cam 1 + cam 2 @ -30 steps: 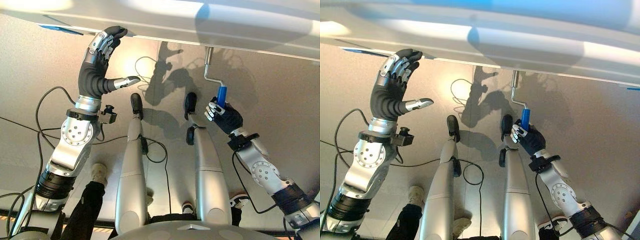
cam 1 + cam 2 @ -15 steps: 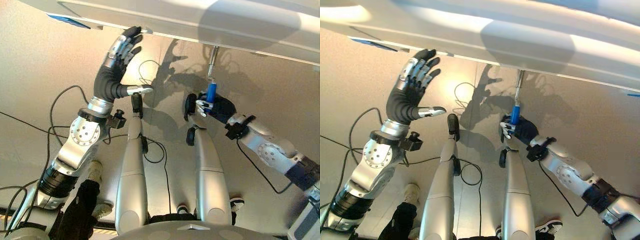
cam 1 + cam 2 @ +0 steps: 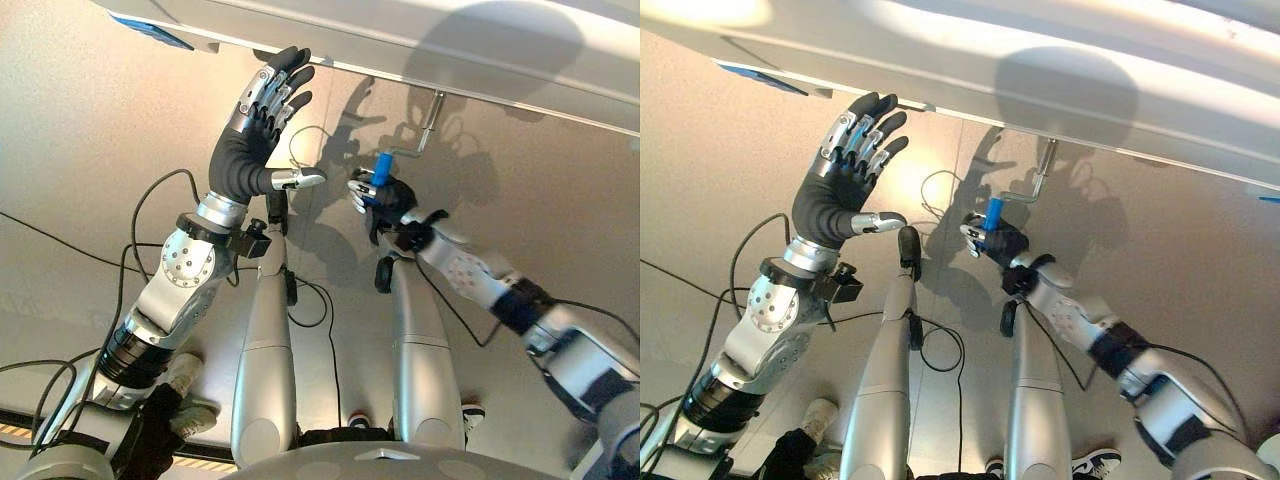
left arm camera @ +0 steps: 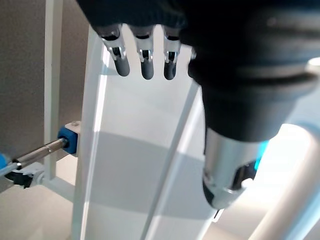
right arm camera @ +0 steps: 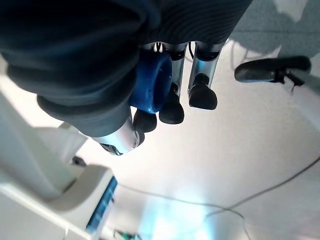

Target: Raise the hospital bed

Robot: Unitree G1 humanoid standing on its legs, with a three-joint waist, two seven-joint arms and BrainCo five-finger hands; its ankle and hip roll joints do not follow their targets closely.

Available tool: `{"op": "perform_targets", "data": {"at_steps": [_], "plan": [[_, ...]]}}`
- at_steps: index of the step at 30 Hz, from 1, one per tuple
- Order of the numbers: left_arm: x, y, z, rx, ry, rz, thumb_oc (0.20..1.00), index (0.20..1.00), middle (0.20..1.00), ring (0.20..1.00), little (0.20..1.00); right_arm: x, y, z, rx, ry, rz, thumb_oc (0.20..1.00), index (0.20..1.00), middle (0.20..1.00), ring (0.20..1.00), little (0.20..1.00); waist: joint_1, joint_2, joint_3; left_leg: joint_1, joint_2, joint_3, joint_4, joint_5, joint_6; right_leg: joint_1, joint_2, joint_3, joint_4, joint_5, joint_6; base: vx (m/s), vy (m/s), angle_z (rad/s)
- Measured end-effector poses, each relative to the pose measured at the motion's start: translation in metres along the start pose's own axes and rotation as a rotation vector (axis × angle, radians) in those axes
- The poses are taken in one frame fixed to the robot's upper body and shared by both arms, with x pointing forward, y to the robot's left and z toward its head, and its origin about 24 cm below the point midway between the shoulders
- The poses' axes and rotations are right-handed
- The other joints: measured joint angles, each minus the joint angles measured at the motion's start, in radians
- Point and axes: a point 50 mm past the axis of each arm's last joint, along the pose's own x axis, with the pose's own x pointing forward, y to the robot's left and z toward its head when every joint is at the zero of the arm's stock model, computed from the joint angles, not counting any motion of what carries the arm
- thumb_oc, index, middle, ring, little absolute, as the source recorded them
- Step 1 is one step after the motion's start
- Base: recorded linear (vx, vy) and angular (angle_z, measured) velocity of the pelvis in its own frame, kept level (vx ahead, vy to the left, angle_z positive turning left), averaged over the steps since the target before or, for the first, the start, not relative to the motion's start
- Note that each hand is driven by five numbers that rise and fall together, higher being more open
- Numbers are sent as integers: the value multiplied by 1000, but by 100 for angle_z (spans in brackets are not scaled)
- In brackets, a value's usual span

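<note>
A: Two hands were up by the hospital bed (image 3: pixel 400 40), whose pale frame ran across the far side of the scene. What was each doing?

B: The right hand (image 3: pixel 385 196) was clamped round the blue grip (image 3: pixel 992 212) of the crank handle (image 3: pixel 1028 192); the right wrist view showed the fingers (image 5: pixel 172 109) curled round the blue grip. The metal crank ran from that grip up to the underside of the bed frame, a little right of centre.

A: And the left hand (image 3: pixel 262 120)?

B: Spread, fingers straight and apart, thumb out to the side, with the fingertips (image 3: pixel 878 105) at the near edge of the frame, left of the crank. I couldn't tell whether they were touching it. It held nothing.

A: What could have gone wrong from there?

B: In my judgement, the grip was the weak point. The blue sleeve sat near the fingertips rather than deep in the palm, so a turn with the wrist at a poor angle could have let it slip out. The right arm also reached far across toward the centre; a wide sweep might have pulled the grip off its circle or brought the crank close to the left thumb (image 3: pixel 300 179), which lay near it.
</note>
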Motion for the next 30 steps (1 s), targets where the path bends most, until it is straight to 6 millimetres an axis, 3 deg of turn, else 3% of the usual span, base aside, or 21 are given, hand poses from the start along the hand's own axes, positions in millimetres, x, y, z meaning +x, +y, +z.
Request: {"op": "perform_targets", "data": {"at_steps": [6, 12, 16, 20, 30], "plan": [[0, -2, -1, -11, 2, 0, 1000, 1000, 1000, 1000, 1000, 25, 0, -7, -11, -3, -86, 200, 200, 200, 200, 200, 4, 3, 0, 0, 1, -1, 1, 2, -2, 0, 1, 0, 0, 2, -5, 3, 13, 0], [2, -8, -4, -40, 10, -7, 1000, 1000, 1000, 1000, 1000, 42, -22, -5, -28, -10, -319, 200, 200, 200, 200, 200, 54, 31, -2, -3, 0, -1, -1, 1, -3, -6, 0, 0, 1, 1, -5, 8, 24, 1], [2, -14, -7, -73, 21, -19, 1000, 1000, 1000, 1000, 1000, 47, -40, 9, -2, -36, -461, 200, 200, 200, 200, 200, 67, 44, -3, -16, -3, -1, -2, 2, -2, -19, -2, 2, 2, -2, -1, 4, 8, 0], [5, -26, -11, -115, 25, -57, 1000, 1000, 1000, 1000, 1000, 34, -76, 34, -39, -45, -631, 200, 200, 200, 200, 200, 89, 81, -1, -37, -14, -3, -2, 11, 2, -45, -15, 3, 19, -6, -1, 6, 12, 6], [11, -27, -7, -76, 14, -108, 1000, 1000, 1000, 1000, 1000, -23, -137, 38, -13, -48, -886, 200, 200, 200, 200, 200, 106, 91, -2, -72, -38, -2, -2, 14, 9, -87, -35, 14, 37, -17, 12, 3, 6, 4]]}}
